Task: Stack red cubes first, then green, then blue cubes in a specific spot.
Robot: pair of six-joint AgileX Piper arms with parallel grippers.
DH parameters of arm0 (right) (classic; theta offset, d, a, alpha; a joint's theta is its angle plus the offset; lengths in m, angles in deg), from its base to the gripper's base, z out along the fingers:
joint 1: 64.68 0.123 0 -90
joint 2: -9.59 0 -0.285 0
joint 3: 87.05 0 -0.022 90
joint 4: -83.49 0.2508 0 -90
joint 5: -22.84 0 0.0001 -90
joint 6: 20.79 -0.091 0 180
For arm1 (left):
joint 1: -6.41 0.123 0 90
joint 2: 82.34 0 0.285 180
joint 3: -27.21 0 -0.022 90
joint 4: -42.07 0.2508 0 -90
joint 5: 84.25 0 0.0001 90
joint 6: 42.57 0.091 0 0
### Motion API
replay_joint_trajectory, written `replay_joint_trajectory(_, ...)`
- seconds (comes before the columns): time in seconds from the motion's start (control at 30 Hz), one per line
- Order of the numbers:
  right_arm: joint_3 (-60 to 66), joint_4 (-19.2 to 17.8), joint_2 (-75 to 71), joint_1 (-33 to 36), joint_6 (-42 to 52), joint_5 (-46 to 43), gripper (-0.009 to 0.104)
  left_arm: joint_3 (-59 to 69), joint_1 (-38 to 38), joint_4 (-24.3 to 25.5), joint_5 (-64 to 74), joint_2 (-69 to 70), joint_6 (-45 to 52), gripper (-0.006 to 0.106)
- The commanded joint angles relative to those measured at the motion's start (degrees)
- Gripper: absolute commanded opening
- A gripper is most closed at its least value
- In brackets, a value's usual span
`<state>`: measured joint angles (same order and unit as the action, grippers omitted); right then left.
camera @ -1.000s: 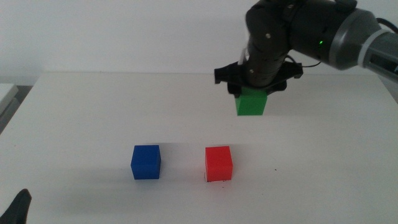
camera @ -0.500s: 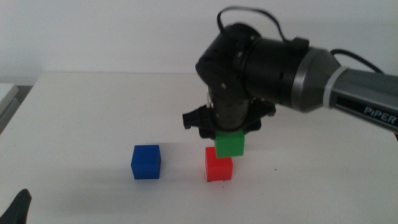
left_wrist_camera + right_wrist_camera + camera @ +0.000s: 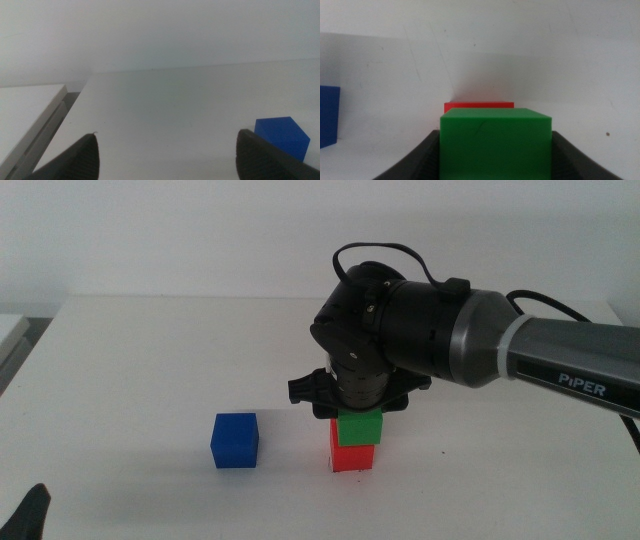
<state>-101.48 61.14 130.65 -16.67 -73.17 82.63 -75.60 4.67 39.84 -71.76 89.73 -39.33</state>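
Observation:
The green cube [image 3: 358, 429] is held just above the red cube [image 3: 352, 456] near the table's middle front, and my right gripper [image 3: 357, 412] is shut on it from above. In the right wrist view the green cube [image 3: 495, 144] fills the space between the jaws, with a strip of the red cube [image 3: 478, 105] showing past it. The blue cube [image 3: 235, 441] stands on the table to the left of the red cube, also seen as a blue cube [image 3: 328, 116] in the right wrist view. My left gripper [image 3: 28, 518] waits open at the bottom-left corner; its wrist view shows the blue cube [image 3: 280, 137]. The specific spot is hidden.
A white table [image 3: 150, 370] carries everything. A pale raised ledge [image 3: 25, 115] lies beyond the table's left edge. The large dark right arm [image 3: 470, 345] reaches in from the right above the red cube.
The right gripper carried the green cube from high at the back right down and leftward, and the cube now is being lowered onto the red cube. The blue and red cubes stayed put.

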Motion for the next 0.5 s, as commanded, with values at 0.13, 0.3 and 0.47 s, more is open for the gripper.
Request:
replay_joint_trajectory(0.13, 0.2, -0.9, 0.6, 0.3, -0.3, -1.6, 0.017, 0.0, 0.0, -0.1, -0.7, 0.1, -0.2, 0.094)
replay_joint_trajectory(0.3, 0.2, -0.9, 1.3, 0.3, -0.3, -2.3, 0.017, 0.0, 0.0, -0.1, -0.7, 0.1, -0.2, 0.094)
replay_joint_trajectory(0.47, 0.2, -0.9, 1.9, 0.3, -0.3, -2.5, 0.017, 0.0, 0.0, -0.1, -0.7, 0.1, -0.1, 0.094)
